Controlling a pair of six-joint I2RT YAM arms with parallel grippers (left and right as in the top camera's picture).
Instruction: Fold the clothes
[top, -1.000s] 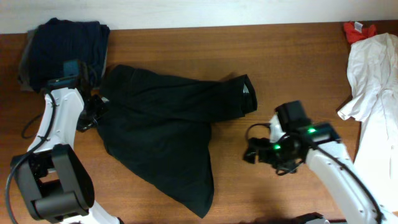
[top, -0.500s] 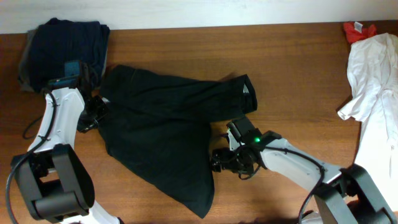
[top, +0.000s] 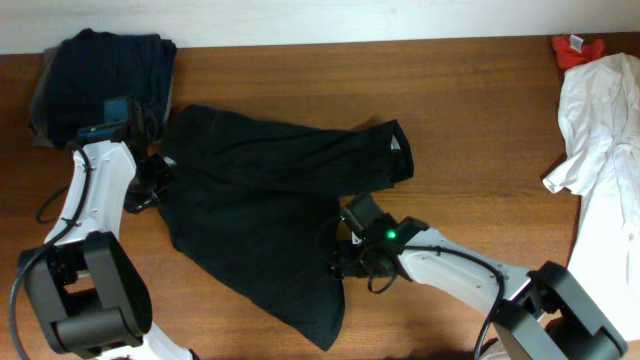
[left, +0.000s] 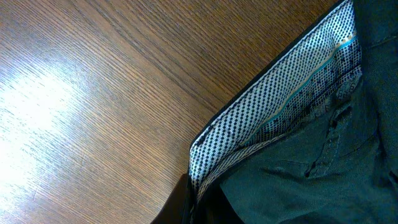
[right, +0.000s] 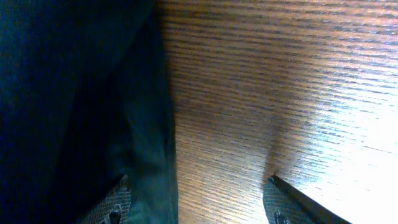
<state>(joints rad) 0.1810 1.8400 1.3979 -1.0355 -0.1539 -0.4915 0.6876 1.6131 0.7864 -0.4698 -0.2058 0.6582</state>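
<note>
A large black wrinkled garment (top: 260, 210) lies spread on the wooden table. My left gripper (top: 152, 180) is shut on its left edge; the left wrist view shows the checked inner waistband (left: 280, 118) pinched between the fingers (left: 194, 208). My right gripper (top: 338, 255) is open at the garment's right edge; in the right wrist view its fingers (right: 196, 205) straddle the dark cloth edge (right: 146, 155) just above the table. A navy and grey pile (top: 100, 75) sits back left. A white garment (top: 605, 130) and a small red one (top: 575, 48) lie at the right.
The brown wooden table (top: 480, 120) runs to a pale wall at the back. The right arm (top: 450, 270) stretches across the front right of the table. The left arm (top: 95, 200) stands along the left edge.
My right gripper has moved left across the table from the right-centre to the black garment's right edge. The left gripper and the garment have stayed in place.
</note>
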